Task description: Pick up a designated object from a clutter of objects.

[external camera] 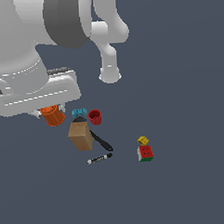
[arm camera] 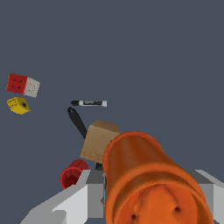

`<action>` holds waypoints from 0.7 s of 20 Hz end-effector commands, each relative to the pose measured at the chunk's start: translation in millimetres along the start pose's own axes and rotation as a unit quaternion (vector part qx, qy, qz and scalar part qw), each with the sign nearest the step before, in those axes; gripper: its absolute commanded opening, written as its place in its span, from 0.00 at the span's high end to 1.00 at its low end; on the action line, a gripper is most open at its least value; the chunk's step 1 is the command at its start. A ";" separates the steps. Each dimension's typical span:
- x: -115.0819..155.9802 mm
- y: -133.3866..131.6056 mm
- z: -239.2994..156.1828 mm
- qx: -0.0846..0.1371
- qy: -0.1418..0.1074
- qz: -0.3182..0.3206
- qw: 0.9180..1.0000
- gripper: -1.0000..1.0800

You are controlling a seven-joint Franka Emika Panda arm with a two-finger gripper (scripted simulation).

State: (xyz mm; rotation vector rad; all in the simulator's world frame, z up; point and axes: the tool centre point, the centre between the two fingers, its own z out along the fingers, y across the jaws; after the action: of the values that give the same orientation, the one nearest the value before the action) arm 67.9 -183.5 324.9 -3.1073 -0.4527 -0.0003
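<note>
- Exterior view: the gripper sits under the big white arm, and the orange cup hangs right below the hand, tilted.
- Taking the tan box as landmark, the orange cup is up and toward the exterior view's left of it, near but apart.
- Whether the cup is clear of the floor cannot be read surely from this view; no shadow or gap settles it.
- The teal brick and red cup lie just beyond the box; the black tool runs off the box's near corner, and the marker lies just past the tool.
- The die and cube touch each other, well apart from the box toward the exterior view's right.

- Wrist view: the orange cup fills the lower right part of the frame, lying along the camera's line between the two grey fingers, which press its sides, so the gripper is closed on it.
- The box shows behind the cup, the red cup beside the box, the tool and marker beyond it, the die and cube farther off.

- Judgement: the right item is grasped and seems drawn away from the pile. What seems left is raising it well clear and holding steady; the tilt suggests a grip that could slip.
</note>
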 end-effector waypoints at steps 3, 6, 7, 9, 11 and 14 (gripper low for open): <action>-18.0 15.2 -44.5 0.000 0.000 0.000 1.000 1.00; -26.5 23.4 -66.9 0.000 0.000 0.000 1.000 1.00; -28.9 25.8 -73.1 0.000 0.000 0.000 1.000 1.00; -32.7 30.0 -83.5 0.000 0.000 0.000 1.000 1.00; -35.4 33.1 -91.7 -0.001 0.000 0.000 1.000 1.00; -38.1 36.6 -99.8 -0.001 0.000 0.000 1.000 1.00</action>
State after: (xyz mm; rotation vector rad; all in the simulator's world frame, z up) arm 42.7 -227.7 420.1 -3.1086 -0.4529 -0.0007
